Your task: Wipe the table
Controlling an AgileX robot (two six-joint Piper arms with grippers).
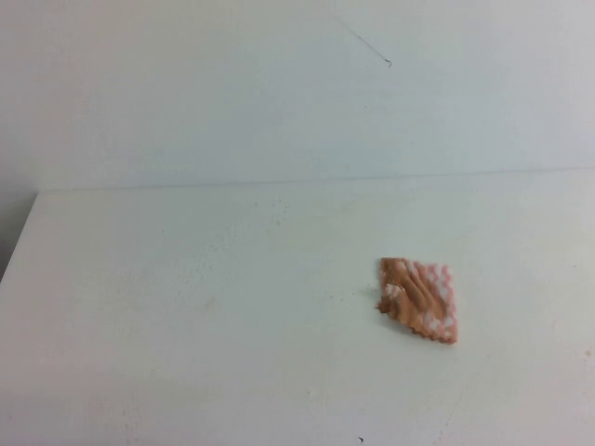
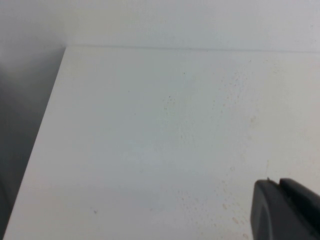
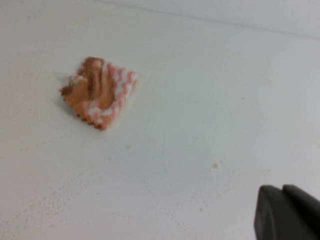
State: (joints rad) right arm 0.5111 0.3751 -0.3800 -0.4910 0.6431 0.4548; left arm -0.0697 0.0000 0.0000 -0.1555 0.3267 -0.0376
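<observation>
A crumpled orange cloth with pink-and-white wavy edging (image 1: 418, 299) lies on the white table (image 1: 186, 307), right of centre in the high view. No arm shows in that view. The right wrist view has the same cloth (image 3: 98, 91) lying well away from my right gripper (image 3: 281, 187), whose two black fingers are pressed together with nothing between them. In the left wrist view my left gripper (image 2: 277, 181) hovers over bare table, also shut and empty. Small brownish specks (image 2: 235, 219) dot the surface near it, and one speck (image 3: 215, 165) lies between the right gripper and the cloth.
The table's left edge (image 1: 17, 251) drops off to a dark gap, seen too in the left wrist view as the table edge (image 2: 45, 125). A pale wall (image 1: 279, 93) rises behind the table's back edge.
</observation>
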